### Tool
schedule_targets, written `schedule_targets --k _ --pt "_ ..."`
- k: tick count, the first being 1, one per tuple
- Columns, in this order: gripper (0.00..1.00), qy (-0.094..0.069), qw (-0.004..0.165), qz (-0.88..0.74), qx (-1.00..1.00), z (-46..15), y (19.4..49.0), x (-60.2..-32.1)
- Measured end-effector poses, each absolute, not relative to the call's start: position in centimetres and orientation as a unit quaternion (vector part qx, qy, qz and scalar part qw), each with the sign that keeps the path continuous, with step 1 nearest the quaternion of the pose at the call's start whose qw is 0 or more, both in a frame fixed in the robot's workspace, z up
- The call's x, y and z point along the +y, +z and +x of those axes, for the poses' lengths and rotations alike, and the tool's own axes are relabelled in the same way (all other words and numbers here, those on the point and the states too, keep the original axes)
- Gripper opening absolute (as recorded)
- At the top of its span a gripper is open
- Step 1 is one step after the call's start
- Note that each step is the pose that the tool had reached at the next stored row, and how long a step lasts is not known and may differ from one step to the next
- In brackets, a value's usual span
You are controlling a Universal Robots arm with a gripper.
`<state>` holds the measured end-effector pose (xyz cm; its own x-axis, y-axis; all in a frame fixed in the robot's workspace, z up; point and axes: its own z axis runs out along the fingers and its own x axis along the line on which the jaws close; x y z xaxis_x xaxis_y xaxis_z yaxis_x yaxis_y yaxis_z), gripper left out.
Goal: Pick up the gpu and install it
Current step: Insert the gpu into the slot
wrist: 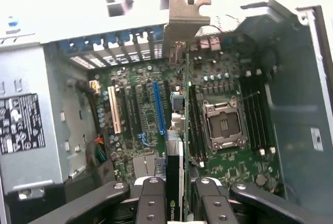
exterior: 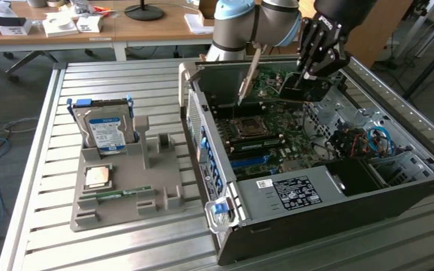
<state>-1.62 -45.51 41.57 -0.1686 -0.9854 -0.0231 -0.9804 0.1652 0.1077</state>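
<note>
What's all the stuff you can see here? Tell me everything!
computer case: one, black and silver, open, on the table toward the exterior view's right
circuit board: one, green, inside the case
hard drive: one, silver with blue label, upright in the holder
chip: one, tan, in the holder
memory stick: one, green, lying in the holder
holder: one, grey, on the table beside the case
table: one, silver slats, under everything
desk: one, wooden, behind the table
graphics card: one, dark with metal end, held above the circuit board
arm: one, grey and pale blue, above the case
gripper: one, black, shut on the graphics card
</note>
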Motion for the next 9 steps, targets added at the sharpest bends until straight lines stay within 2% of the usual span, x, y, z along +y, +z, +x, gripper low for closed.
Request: schedule_targets --k 9 --pt "0.26 -0.047 0.028 0.673 -0.737 -1.61 41.46 -45.51"
